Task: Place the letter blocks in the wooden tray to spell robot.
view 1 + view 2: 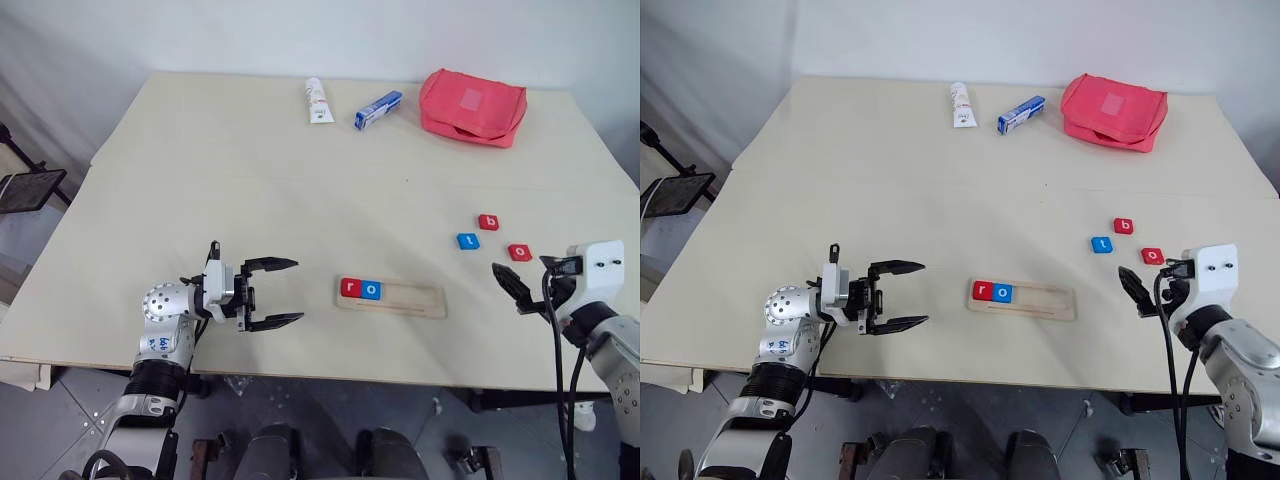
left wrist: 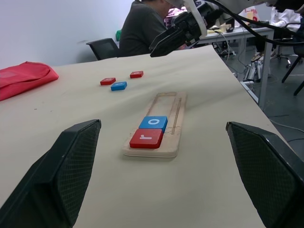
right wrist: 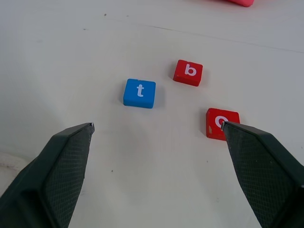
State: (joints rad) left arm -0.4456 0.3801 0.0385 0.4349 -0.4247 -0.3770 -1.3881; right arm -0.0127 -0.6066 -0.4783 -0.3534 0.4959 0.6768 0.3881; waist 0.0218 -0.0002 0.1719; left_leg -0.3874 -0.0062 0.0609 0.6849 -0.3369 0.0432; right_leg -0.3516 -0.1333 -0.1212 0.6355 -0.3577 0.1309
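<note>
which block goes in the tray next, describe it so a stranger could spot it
Start at the wooden tray near the table's front edge, then look toward the robot's right, where three loose blocks lie. Take the red b block, farthest from the robot; the other red one shows an o.

Left gripper [image 1: 285,293] and right gripper [image 1: 510,284] hover, jaws spread wide, empty.

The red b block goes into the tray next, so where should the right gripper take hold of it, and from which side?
Probably from above, fingers closing on two opposite side edges of the red b block. It lies flat on the table, so only its thin sides offer purchase. The blue t block and red o block lie apart from it, leaving room for the open right gripper.
</note>
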